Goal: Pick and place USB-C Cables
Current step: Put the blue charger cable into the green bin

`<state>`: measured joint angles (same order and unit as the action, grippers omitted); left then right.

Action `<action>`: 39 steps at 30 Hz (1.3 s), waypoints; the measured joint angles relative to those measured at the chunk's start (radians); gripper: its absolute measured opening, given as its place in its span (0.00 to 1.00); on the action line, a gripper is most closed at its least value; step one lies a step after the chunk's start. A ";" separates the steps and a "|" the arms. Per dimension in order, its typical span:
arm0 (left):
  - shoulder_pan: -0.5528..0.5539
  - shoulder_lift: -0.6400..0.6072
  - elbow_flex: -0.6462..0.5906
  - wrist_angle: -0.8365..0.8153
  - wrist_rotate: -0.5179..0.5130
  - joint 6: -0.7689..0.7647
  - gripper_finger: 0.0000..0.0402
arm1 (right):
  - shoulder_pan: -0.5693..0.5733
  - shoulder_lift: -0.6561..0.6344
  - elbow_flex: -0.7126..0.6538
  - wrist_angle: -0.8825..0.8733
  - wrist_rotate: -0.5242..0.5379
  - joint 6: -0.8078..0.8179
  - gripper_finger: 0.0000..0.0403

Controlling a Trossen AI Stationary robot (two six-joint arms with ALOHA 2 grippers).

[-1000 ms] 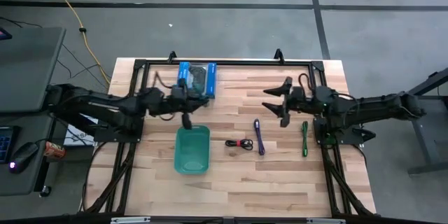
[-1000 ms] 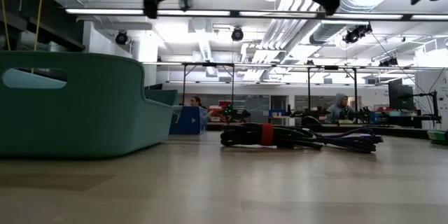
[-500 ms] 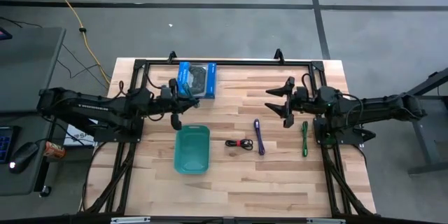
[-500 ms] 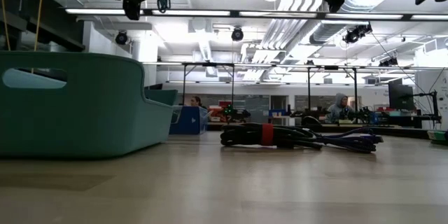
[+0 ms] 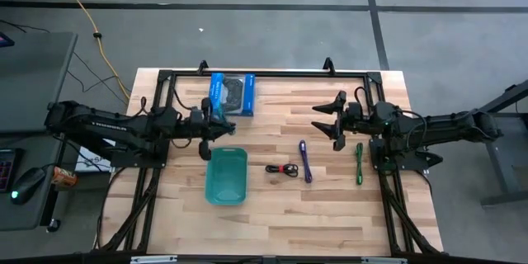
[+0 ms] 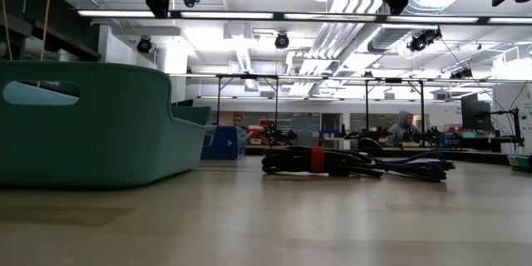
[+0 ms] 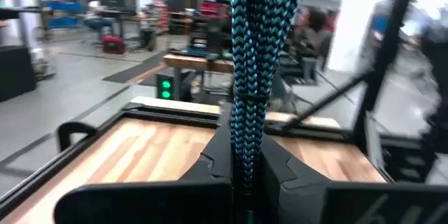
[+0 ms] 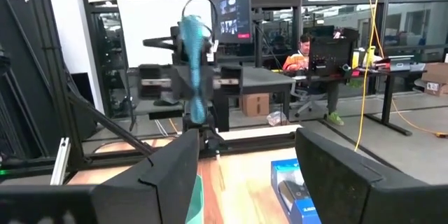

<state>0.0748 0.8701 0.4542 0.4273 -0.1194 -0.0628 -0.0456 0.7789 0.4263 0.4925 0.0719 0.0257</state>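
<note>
My left gripper [image 5: 221,125] is shut on a blue-teal braided USB-C cable [image 7: 257,49], high above the table between the blue box and the far end of the teal bin [image 5: 227,176]. The right wrist view shows this cable [image 8: 194,63] from the other side. Three cables lie flat on the wood: a black one with a red tie [image 5: 283,169], a purple one [image 5: 305,162] and a green one [image 5: 360,163]. My right gripper [image 5: 328,121] hovers open and empty over the table's right half, far of the purple cable. My left gripper pinches the bundled blue-teal cable between its two fingers [image 7: 211,169], at the bundle's lower part [image 7: 246,155]. The fingers are level and point toward the table's right. The bundle stands upright across them, lifted clear of the table.
A blue box [image 5: 232,93] picturing a game controller lies at the far edge, left of centre. A black frame [image 5: 264,73] runs around the table. Bare wood lies near the front edge. People sit at desks in the room beyond.
My left gripper has drawn back a little toward the table's left edge, still shut on the blue-teal cable, which stays upright and clear of the table. My right gripper has kept still and open.
</note>
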 joint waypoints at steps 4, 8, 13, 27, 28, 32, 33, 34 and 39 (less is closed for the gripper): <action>-0.069 0.017 0.066 -0.130 -0.038 0.070 0.00 | 0.000 0.006 0.000 0.001 0.000 -0.005 0.57; -0.140 0.061 0.169 -0.351 -0.074 0.168 0.00 | 0.000 0.006 0.000 -0.001 0.025 -0.007 0.57; -0.215 0.145 0.304 -0.693 -0.077 0.283 0.00 | 0.000 0.006 0.000 -0.001 0.034 -0.007 0.57; -0.380 0.447 0.436 -0.983 -0.038 0.389 0.00 | 0.000 0.006 0.000 -0.001 0.034 -0.003 0.57; -0.388 0.470 0.439 -0.984 -0.038 0.389 0.00 | 0.000 0.006 0.000 -0.002 0.034 -0.001 0.57; -0.412 0.550 0.446 -0.984 -0.054 0.441 0.00 | 0.000 0.006 0.000 -0.002 0.034 0.000 0.57; -0.414 0.566 0.446 -0.985 -0.072 0.464 0.00 | 0.000 0.006 0.000 -0.002 0.034 0.000 0.57; -0.414 0.579 0.446 -0.984 -0.092 0.484 0.00 | 0.000 0.006 0.000 -0.002 0.034 0.000 0.57; -0.400 0.623 0.446 -0.989 -0.160 0.530 0.00 | 0.000 0.007 0.000 -0.006 0.034 0.041 0.57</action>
<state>-0.3255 1.4934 0.9005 -0.5617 -0.2797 0.4670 -0.0456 0.7863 0.4267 0.4864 0.1059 0.0665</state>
